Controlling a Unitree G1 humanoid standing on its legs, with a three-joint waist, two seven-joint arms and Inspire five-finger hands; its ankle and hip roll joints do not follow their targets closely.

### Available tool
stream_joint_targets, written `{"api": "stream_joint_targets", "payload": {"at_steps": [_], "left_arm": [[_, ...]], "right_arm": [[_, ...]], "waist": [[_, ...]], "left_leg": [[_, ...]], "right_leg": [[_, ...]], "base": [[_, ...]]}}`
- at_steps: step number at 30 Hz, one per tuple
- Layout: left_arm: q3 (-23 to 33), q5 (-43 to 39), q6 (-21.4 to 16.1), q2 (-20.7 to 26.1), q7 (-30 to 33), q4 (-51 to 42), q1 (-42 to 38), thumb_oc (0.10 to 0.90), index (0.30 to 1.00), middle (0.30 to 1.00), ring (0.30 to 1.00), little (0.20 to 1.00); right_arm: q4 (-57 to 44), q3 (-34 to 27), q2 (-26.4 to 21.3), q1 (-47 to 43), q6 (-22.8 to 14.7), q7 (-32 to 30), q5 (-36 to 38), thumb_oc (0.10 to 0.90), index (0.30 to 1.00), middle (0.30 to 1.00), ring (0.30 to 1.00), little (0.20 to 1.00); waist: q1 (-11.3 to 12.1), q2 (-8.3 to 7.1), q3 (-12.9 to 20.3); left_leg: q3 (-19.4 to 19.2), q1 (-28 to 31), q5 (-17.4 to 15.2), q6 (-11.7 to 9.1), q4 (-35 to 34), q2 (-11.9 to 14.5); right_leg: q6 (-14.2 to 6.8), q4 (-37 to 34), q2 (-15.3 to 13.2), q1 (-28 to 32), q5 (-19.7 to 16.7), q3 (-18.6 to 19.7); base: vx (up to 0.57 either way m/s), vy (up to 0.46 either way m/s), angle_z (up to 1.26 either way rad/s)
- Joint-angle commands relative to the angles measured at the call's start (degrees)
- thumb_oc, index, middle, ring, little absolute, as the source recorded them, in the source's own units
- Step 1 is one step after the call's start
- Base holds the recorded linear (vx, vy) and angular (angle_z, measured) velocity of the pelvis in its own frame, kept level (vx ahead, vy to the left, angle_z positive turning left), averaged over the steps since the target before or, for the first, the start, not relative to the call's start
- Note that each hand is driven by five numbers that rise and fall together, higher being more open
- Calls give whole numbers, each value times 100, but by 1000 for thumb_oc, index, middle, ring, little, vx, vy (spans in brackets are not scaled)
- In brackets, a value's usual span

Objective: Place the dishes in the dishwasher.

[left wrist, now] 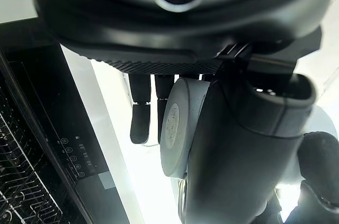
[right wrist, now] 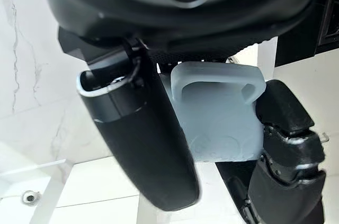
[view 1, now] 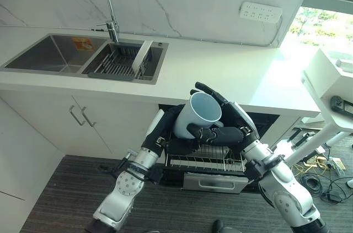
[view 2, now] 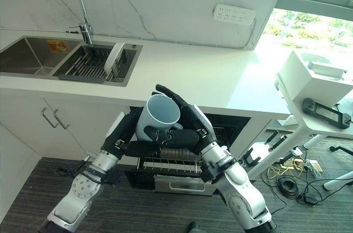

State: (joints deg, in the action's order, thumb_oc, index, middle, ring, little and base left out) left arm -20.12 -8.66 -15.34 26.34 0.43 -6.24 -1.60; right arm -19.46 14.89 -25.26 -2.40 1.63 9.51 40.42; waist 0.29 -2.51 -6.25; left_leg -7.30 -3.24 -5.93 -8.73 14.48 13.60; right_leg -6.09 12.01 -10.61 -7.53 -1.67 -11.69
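A pale blue mug (view 1: 199, 113) is held in the air just in front of the counter edge, tilted with its mouth facing up and towards me. My right hand (view 1: 236, 127) wraps it from the right, fingers over the far rim and thumb across the near side; the right wrist view shows the mug's handle (right wrist: 217, 80) between thumb and fingers. My left hand (view 1: 165, 129) grips the mug's lower left side, and the mug's base (left wrist: 176, 127) shows between its fingers and thumb. Directly below stands the open dishwasher with its wire rack (view 1: 207, 161) pulled out.
The white counter (view 1: 231, 70) runs behind the mug, with a double sink (view 1: 55, 54), a tap (view 1: 110, 21) and a dish rack (view 1: 118, 62) at the left. Cupboard doors with handles (view 1: 77, 116) are left of the dishwasher. At the right stands a white table (view 2: 320, 87), with cables on the floor.
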Motion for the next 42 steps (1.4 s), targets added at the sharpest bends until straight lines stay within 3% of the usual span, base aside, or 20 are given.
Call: {"api": "stream_joint_targets", "payload": {"at_steps": [1,21,23,24,25,42], "left_arm": [[-325,122,-483,56,-140,-565,-901,400,300,300,300,300],[-280,-107,-388,55,-163,-507,-842,400,300,300,300,300],[-256,-144,-350,48,-193,-480,-805,529,493,493,493,493],[-254,-158,-333,50,-199,-465,-778,690,735,735,735,735],[-250,-181,-307,52,-201,-451,-761,800,900,900,900,900],[674,-162,-179,162,84,106,-66,800,900,900,900,900]], "right_arm": [[-565,-171,278,-756,-518,174,231,400,300,300,300,300],[-542,-195,144,-743,-595,318,96,400,300,300,300,300],[-536,-234,162,-728,-647,276,51,400,300,300,300,300],[-537,-254,169,-720,-664,238,31,400,300,300,300,300],[-532,-277,170,-715,-692,227,19,400,300,300,300,300],[-486,-1129,67,-457,-1189,-172,-194,400,300,300,300,300]], "waist": [[9,-2,78],[14,-4,80],[8,2,81],[4,8,81],[-3,13,78],[-2,117,50]], "left_leg": [[-71,125,-987,450,271,-372],[-77,126,-975,438,271,-356],[-82,124,-976,439,271,-355],[-89,129,-978,440,271,-354],[-94,131,-977,441,271,-353],[-208,134,-938,419,271,-302]], "right_leg": [[-398,518,-319,171,1035,-275],[-389,518,-310,192,1045,-282],[-389,518,-310,187,1049,-278],[-386,518,-309,186,1050,-273],[-384,518,-307,184,1050,-268],[-325,518,-282,170,1067,-282]], "base": [[0,0,0],[0,0,0],[0,0,0],[0,0,0],[0,0,0],[-2,0,0]]}}
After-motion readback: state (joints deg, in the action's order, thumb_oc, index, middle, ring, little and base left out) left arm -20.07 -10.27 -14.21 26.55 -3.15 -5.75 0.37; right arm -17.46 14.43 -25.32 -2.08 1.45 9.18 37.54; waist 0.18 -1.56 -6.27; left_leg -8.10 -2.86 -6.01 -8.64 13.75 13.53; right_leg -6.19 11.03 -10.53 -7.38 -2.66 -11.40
